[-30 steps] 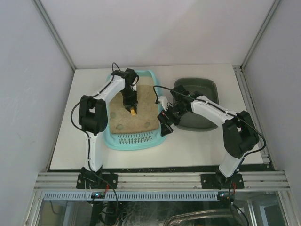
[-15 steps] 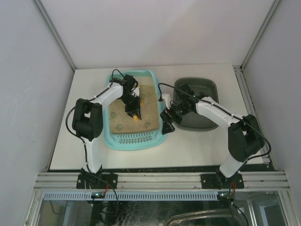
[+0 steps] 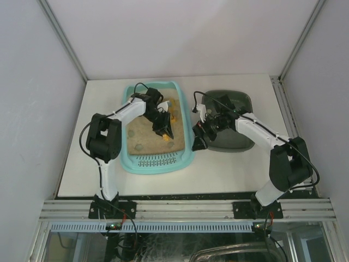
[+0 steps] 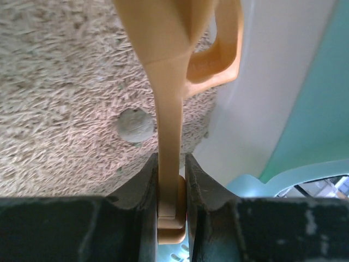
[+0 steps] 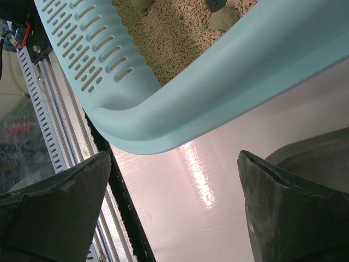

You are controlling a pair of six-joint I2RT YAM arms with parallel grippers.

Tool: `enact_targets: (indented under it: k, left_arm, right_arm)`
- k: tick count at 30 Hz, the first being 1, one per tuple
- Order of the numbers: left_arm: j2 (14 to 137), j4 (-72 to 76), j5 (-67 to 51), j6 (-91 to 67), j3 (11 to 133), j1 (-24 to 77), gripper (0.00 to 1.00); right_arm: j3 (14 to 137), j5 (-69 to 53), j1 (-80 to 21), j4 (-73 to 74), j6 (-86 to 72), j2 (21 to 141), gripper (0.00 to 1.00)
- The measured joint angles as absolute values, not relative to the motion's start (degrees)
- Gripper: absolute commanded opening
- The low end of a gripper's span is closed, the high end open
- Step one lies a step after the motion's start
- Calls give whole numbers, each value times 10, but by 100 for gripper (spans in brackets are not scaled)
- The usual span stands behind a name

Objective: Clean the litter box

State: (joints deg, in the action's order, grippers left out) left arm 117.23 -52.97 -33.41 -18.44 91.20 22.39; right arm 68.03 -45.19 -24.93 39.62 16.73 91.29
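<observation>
Start at the left: the litter box (image 3: 143, 162) sits left of centre on the tabletop (image 3: 101, 101). Its long axis runs away from the arm bases, with the slotted grate at the near end. Your left fingers (image 4: 203, 188) are clamped on the handle of the orange scoop (image 4: 169, 82), over the sand by the box's right wall. A grey clump (image 4: 135, 124) lies just nearer and to the right of that handle, so the next scoop likely needs a short sideways shift. This arm is the nearer one.

Your right fingers (image 5: 54, 202) are spread wide and hold nothing. They hang just off the box's right side, between it and the dark grey tray (image 3: 240, 101).

Compared with a second ago, the scoop has swung from mid-sand toward the right wall, and the right fingers have edged toward the grey tray.
</observation>
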Motion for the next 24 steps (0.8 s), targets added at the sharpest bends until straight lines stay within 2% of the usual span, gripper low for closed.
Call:
enact_targets:
  k: [10,24]
  left_arm:
    - [1137,-456,-409,-193,828,210,0]
    - [957,-389,-439,-220,693,168,0]
  right_arm:
    - [674,-455,-220,391,167,913,100]
    - [673,-474,-175,391,166,913,100]
